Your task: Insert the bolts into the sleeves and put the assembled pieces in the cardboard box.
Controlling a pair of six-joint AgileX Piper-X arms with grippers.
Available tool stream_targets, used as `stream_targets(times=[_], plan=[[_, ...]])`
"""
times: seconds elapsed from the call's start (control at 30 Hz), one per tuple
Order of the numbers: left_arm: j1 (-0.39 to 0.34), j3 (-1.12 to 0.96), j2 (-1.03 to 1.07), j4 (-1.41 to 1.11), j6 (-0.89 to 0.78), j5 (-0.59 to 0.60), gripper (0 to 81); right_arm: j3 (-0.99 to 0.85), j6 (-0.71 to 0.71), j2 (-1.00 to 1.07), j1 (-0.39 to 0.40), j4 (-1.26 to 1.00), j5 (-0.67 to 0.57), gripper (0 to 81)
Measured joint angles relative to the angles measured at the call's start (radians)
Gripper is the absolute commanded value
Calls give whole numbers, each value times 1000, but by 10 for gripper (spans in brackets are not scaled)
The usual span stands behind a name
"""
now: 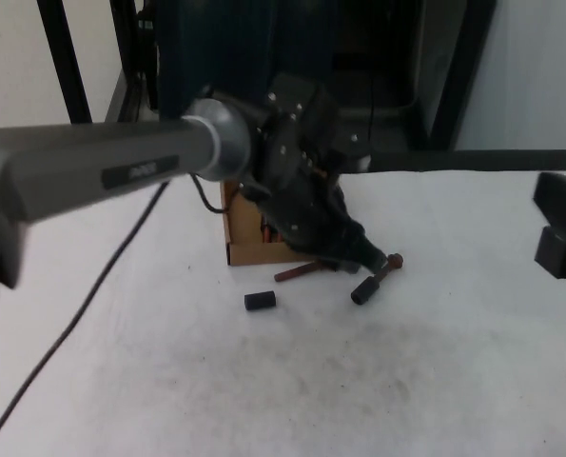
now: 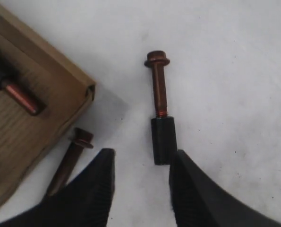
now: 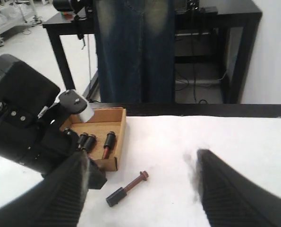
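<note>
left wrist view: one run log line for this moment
left gripper: open, above black cylindrical sleeve with copper bolt inserted | loose copper bolt: beside brown cardboard box | right gripper: open

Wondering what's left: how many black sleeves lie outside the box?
2: an empty sleeve alone on the cloth; a sleeve holding a bolt, at the left pincer. The arm may hide more.

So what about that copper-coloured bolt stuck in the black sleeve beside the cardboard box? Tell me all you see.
The copper-coloured metal bolt has a flanged hex head and smooth shank, threads showing where its tip enters the short black sleeve. Most of the shank sticks out. The pair lies flat on the white bench surface, apart from the cardboard box. The sleeve's free end lies below the open left gripper.
</note>
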Motion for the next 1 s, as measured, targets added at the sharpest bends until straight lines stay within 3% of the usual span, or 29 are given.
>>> stream_targets(times=[0.27, 1.0], plan=[[-43, -30, 36, 19, 12, 0, 365, 0, -84, -60, 0, 3, 151, 617], [-65, -39, 87, -69, 81, -120, 365, -2, -94, -67, 0, 55, 162, 617]])
